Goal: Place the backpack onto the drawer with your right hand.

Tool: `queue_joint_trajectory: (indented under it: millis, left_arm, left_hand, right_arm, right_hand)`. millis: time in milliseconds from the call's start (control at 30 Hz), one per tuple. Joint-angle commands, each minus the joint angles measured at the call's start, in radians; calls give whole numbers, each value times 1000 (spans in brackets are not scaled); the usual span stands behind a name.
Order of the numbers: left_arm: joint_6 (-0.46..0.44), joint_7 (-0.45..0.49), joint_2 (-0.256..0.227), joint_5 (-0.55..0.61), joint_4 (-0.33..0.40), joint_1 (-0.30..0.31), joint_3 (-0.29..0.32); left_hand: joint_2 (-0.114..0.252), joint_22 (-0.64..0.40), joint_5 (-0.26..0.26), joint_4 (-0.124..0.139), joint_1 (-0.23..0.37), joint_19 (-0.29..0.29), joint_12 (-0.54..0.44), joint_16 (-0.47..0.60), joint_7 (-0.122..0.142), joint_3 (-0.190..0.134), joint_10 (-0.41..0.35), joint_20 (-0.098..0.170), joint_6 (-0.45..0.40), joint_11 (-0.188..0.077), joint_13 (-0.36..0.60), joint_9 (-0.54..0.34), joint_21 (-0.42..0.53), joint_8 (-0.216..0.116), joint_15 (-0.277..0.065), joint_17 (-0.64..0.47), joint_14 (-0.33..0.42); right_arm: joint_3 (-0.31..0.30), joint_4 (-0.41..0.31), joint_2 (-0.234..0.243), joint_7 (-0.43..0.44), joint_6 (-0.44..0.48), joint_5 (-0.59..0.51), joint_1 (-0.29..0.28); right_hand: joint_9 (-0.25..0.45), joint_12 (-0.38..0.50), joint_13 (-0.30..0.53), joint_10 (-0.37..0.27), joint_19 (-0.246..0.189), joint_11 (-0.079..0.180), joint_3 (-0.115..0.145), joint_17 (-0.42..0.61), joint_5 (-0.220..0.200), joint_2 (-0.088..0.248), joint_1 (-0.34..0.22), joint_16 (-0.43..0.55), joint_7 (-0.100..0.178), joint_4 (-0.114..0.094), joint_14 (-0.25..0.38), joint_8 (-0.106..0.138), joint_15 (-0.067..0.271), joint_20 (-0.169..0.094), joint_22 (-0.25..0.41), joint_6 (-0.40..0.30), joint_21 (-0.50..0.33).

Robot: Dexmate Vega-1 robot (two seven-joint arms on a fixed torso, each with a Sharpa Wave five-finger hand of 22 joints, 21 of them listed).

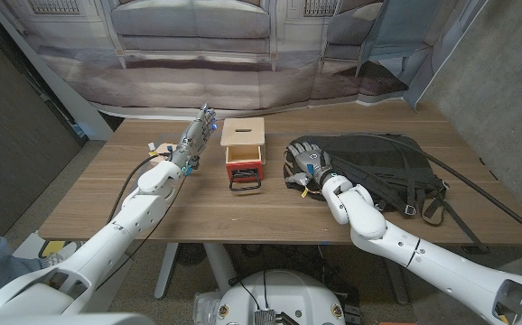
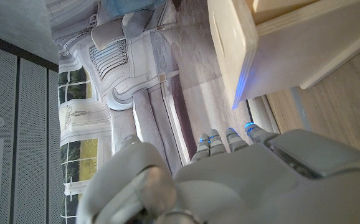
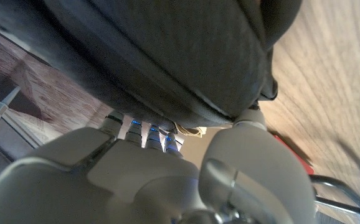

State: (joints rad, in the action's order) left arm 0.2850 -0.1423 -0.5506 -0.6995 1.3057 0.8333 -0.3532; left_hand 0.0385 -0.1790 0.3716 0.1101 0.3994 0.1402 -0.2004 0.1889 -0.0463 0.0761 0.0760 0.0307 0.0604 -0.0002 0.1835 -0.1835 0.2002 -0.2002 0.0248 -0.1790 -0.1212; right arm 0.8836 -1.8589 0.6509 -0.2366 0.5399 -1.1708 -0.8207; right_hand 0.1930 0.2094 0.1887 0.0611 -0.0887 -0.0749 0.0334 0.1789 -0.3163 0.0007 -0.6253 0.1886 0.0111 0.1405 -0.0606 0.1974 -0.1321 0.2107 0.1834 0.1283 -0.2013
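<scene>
Right hand (image 1: 303, 166) open at backpack (image 1: 378, 167) edge; left hand (image 1: 199, 132) released, fingers spread beside small wooden drawer (image 1: 244, 153).

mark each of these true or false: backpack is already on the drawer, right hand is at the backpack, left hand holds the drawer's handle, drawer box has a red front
1. The backpack sits on the drawer. False: it lies on the table, to the drawer's right.
2. The right hand is at the backpack's left edge. True.
3. The left hand holds the drawer's metal handle. False: it stands to the left of the drawer, holding nothing.
4. The drawer has a red front. True.
</scene>
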Motion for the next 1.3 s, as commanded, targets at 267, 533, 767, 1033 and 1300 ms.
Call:
queue_joint_trajectory:
  millis: [267,533,767,1033,1300]
  left_arm:
    - [13,-38,21,-7,-48,-32,-9]
    - [16,-48,26,-8,-63,-41,-12]
    - [15,-47,24,-7,-59,-39,-11]
    - [9,-44,19,-7,-51,-36,-10]
    - [5,-37,14,-10,-41,-26,-6]
  left_hand:
    - [9,-4,-4,2,4,12,-5,1,-1,9,-8,-8,-6,-4,4,-4,-2,0,8,-5,3]
    - [9,-4,-4,3,4,14,-6,1,-1,12,-12,-17,-8,-5,4,-4,-2,-1,8,-5,3]
    - [10,-4,-4,3,4,17,-6,0,0,14,-13,-21,-8,-5,4,-4,-3,0,8,-5,3]
    - [10,-4,-4,3,4,18,-6,1,0,16,-14,-23,-10,-4,4,-4,-3,-1,8,-5,4]
    - [11,-4,-5,3,4,19,-6,0,-1,18,-15,-24,-10,-3,4,-4,-2,0,8,-5,3]
  right_arm:
    - [-13,-3,24,43,-15,72,-7]
    - [-42,-27,47,102,-46,147,-34]
    - [-49,-30,55,123,-59,192,-45]
    - [-53,-11,61,196,-113,246,-50]
    - [-55,18,66,294,-171,271,-51]
  right_hand:
    - [2,38,4,-106,-192,14,31,2,-8,22,-95,23,46,13,126,31,5,1,7,-104,-60]
    - [3,73,2,-272,-545,41,97,8,64,53,-243,40,73,18,343,40,59,-33,-1,-242,-140]
    - [4,88,0,-350,-641,51,122,10,105,67,-279,54,69,15,453,48,91,-104,-1,-309,-158]
    - [4,114,-2,-486,-760,75,168,14,121,87,-343,67,42,19,610,78,160,-222,1,-471,-181]
    - [2,145,-4,-666,-847,110,232,22,103,120,-441,93,51,23,808,106,265,-356,11,-666,-214]
